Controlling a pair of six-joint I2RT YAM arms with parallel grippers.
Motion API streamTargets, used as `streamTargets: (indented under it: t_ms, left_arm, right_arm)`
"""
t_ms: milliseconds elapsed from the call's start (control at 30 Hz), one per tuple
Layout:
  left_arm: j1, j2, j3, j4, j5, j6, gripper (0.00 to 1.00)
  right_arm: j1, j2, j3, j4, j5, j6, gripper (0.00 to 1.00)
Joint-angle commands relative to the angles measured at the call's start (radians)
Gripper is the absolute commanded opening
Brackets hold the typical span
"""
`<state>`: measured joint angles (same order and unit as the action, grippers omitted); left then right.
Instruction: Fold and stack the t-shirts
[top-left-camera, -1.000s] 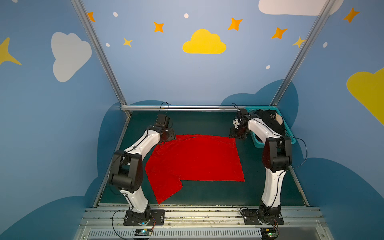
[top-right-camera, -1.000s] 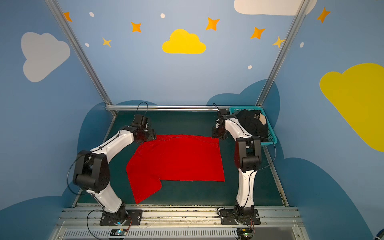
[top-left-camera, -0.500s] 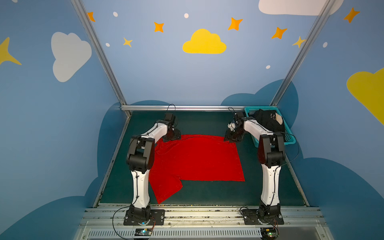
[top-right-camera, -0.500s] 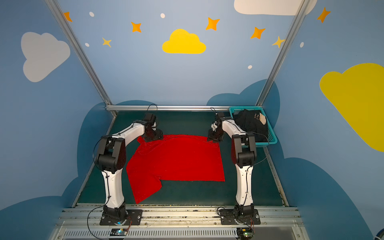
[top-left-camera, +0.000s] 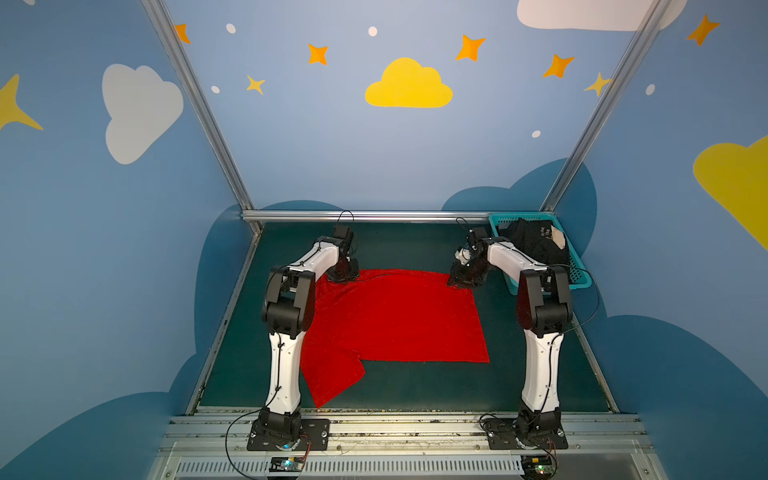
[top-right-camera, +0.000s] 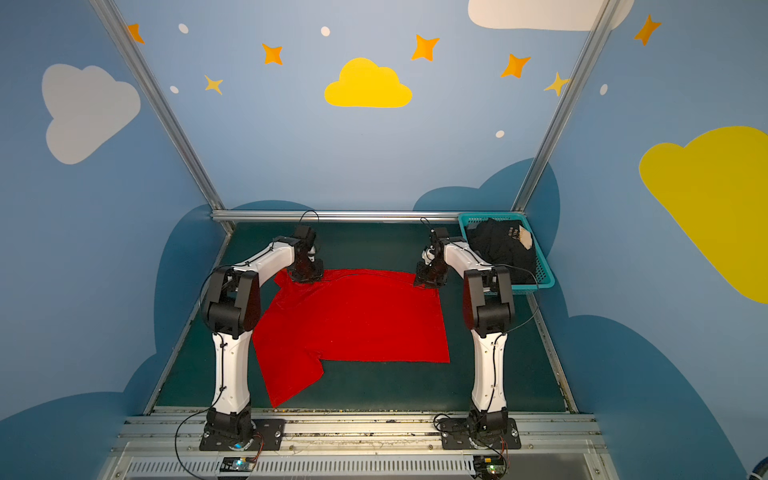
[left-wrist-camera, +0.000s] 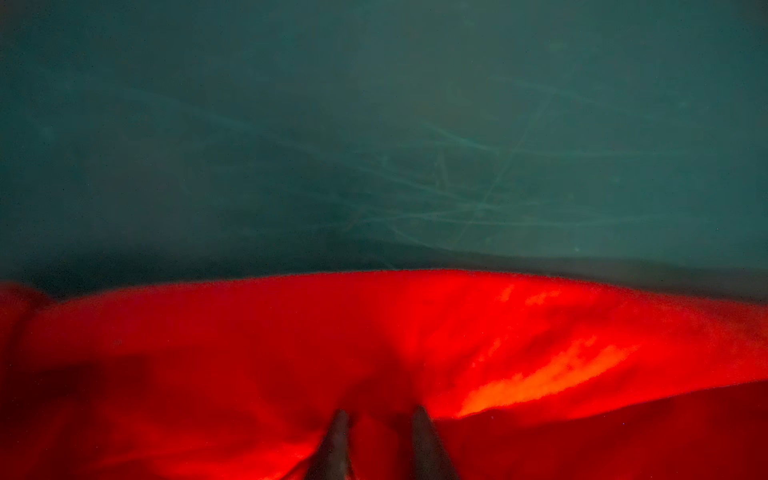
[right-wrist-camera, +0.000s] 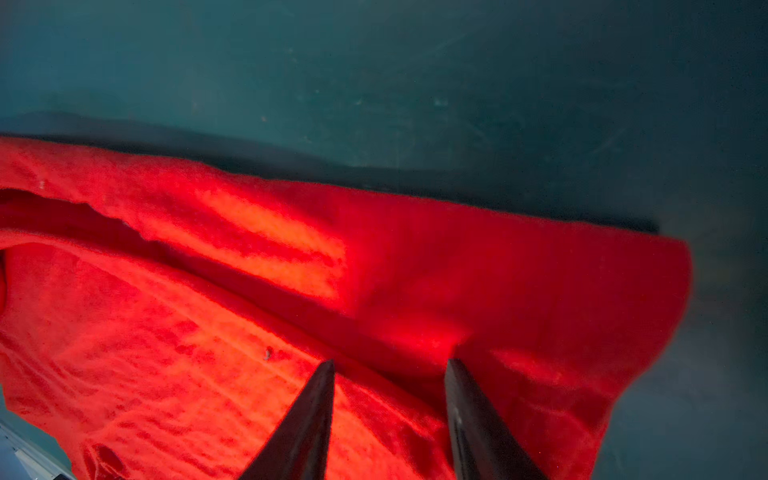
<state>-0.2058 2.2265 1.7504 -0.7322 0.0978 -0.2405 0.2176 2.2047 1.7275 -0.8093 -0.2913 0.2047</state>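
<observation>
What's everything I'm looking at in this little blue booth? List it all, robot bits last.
red t-shirt: one, bright red, spread on the table between the arms
black t-shirts: heap, number unclear, black with pale lettering and a beige patch, in the basket
basket: one, teal, back right corner of the table
table: one, dark green, booth floor
walls: three, blue with painted clouds and stars, around the table
left arm: one, white and black, front left
right arm: one, white and black, front right
left gripper: one, dark, pinching the red shirt's back left corner
right gripper: one, dark, jaws open on its back right corner
</observation>
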Motion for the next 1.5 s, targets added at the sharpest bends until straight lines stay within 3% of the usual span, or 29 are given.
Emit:
streamTargets:
  t_ms: [0, 233, 500, 1067, 1167, 1267, 1367, 1467]
  left_arm:
    - [-0.004, -0.027, 0.000, -0.039, -0.012, 0.000, 0.15]
    - [-0.029, -0.130, -0.055, -0.036, -0.040, -0.012, 0.06]
    - [-0.087, -0.249, -0.161, -0.049, -0.099, -0.052, 0.05]
    - [-0.210, -0.411, -0.345, -0.147, -0.058, -0.101, 0.30]
    - [-0.206, -0.442, -0.319, -0.149, -0.091, -0.085, 0.38]
    - [-0.180, -0.405, -0.247, -0.171, -0.194, -0.082, 0.50]
    - [-0.125, -0.293, -0.130, -0.215, -0.219, -0.055, 0.50]
    - [-0.080, -0.161, -0.027, -0.252, -0.208, -0.032, 0.44]
  right_arm:
    - [0.003, -0.055, -0.012, -0.002, -0.002, 0.007, 0.46]
    - [0.005, -0.083, -0.045, 0.011, -0.002, 0.010, 0.45]
    - [0.005, -0.109, -0.089, 0.030, -0.005, 0.015, 0.44]
    - [0.005, -0.128, -0.099, 0.030, -0.005, 0.005, 0.44]
    - [0.005, -0.115, -0.063, 0.019, -0.011, 0.001, 0.44]
    - [0.010, -0.097, -0.019, 0.004, -0.016, -0.001, 0.44]
    - [0.021, -0.089, 0.009, -0.001, -0.019, -0.003, 0.44]
    - [0.027, -0.088, 0.015, -0.002, -0.019, -0.002, 0.44]
